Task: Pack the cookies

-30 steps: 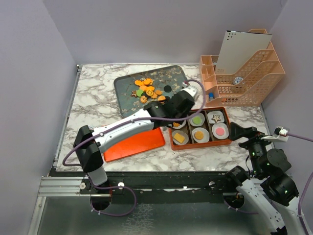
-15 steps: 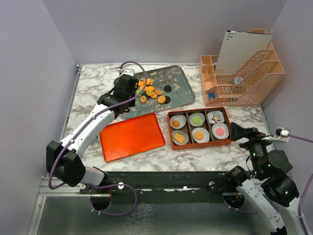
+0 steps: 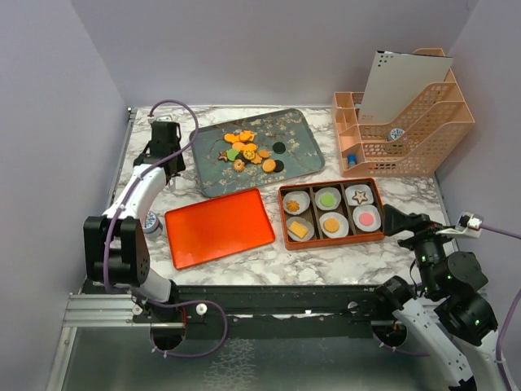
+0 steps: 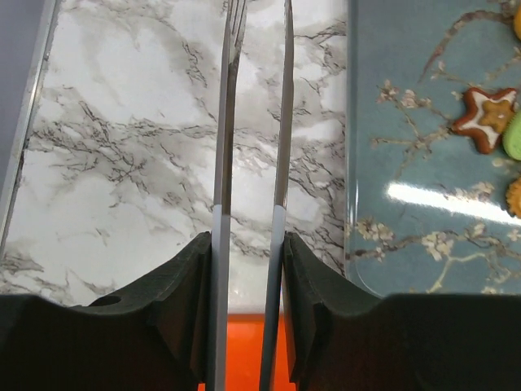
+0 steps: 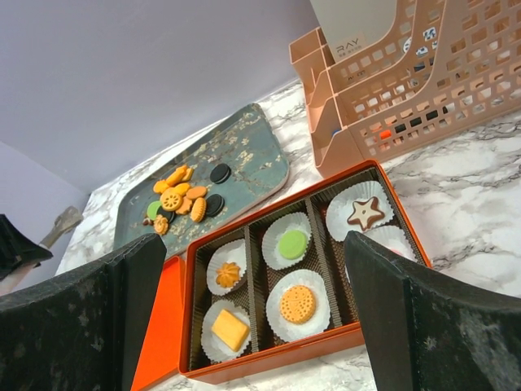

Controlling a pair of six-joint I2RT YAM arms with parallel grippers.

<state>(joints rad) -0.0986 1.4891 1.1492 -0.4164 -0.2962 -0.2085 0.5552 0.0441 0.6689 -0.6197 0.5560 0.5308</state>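
– Marble table [image 3: 326, 261] from above: where are the cookies [image 3: 248, 152] found?
– Most are heaped on the tray [image 3: 293, 130] at 11 o'clock. Six are set singly in the compartments of the box [image 3: 332, 243] at 4 o'clock. The lid [image 3: 218, 226] is laid flat at 8 o'clock, just beside the box.
– And the arms?
– The left arm [image 3: 138, 191] is stretched toward 10 o'clock, left of the tray. The right arm [image 3: 444, 273] is seen at 5 o'clock.
– What is shown at the left wrist?
– The left gripper [image 4: 257, 81] is held over bare marble, with the tray at 3 o'clock and the lid at 6. The thin metal tongs in its fingers [image 4: 224, 163] are parted slightly. Marble is seen through the gap and nothing is caught between the tongs' arms, though the tips are cut off at 12 o'clock. A star cookie [image 4: 487, 118] is seen on the tray at 2 o'clock.
– And at the right wrist?
– The right gripper [image 5: 252, 244] is spread wide and empty, its fingers [image 5: 81, 326] at 8 and 4 o'clock, with the box framed between them. Each boxed cookie is sat in a paper cup [image 5: 335, 213].
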